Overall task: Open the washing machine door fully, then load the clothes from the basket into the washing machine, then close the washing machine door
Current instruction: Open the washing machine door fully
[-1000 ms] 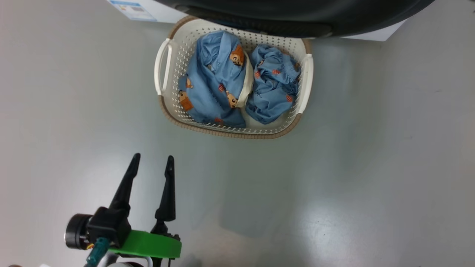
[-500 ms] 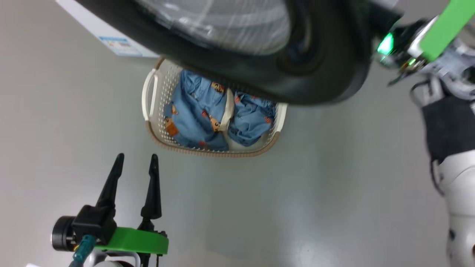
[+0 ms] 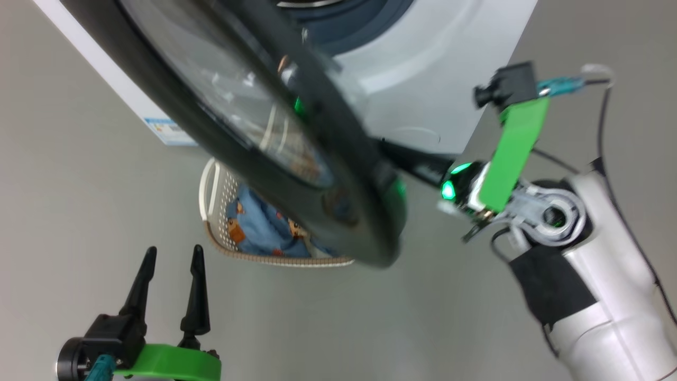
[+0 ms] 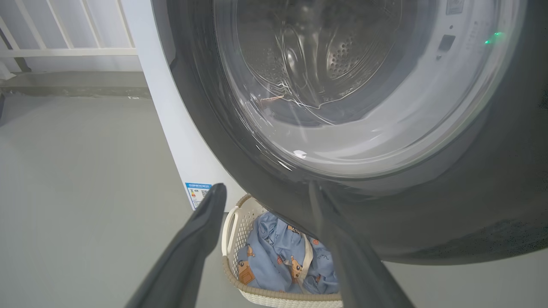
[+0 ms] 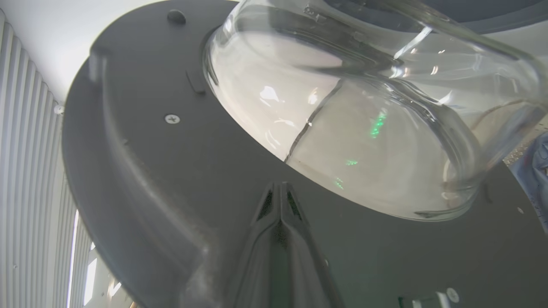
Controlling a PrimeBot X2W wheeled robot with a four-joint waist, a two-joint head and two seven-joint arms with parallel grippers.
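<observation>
In front of the white washing machine [image 3: 423,79], its one round door [image 3: 238,127] stands open, angled out from the machine's front. From the head camera, its wide black rim hangs over most of the basket [image 3: 225,196].

There are two grippers, each with two long dark fingers. The right gripper [image 5: 280,188] is behind the door, on its inner side. Its fingers are pressed tightly together with nothing between them. Their tips point at the dark inner frame just below the bulging glass bowl [image 5: 342,141] and seem to touch it. The left gripper [image 3: 174,251] hovers low at the robot's left over the grey floor [image 3: 79,185]. Its fingers are spread wide and hold nothing. It is well apart from the door and short of the basket.

The single cream basket, with perforated sides and a brown woven rim, sits on the floor right at the foot of the machine, beside a small blue sticker [image 4: 198,193]. Inside it lie the clothes [image 4: 274,252], light blue fabric printed with small orange-brown bears and crossed by a cream band. The door hides part of the pile, so the number of garments cannot be told.

Through the door glass, the left wrist camera shows one perforated steel drum [image 4: 342,55].
</observation>
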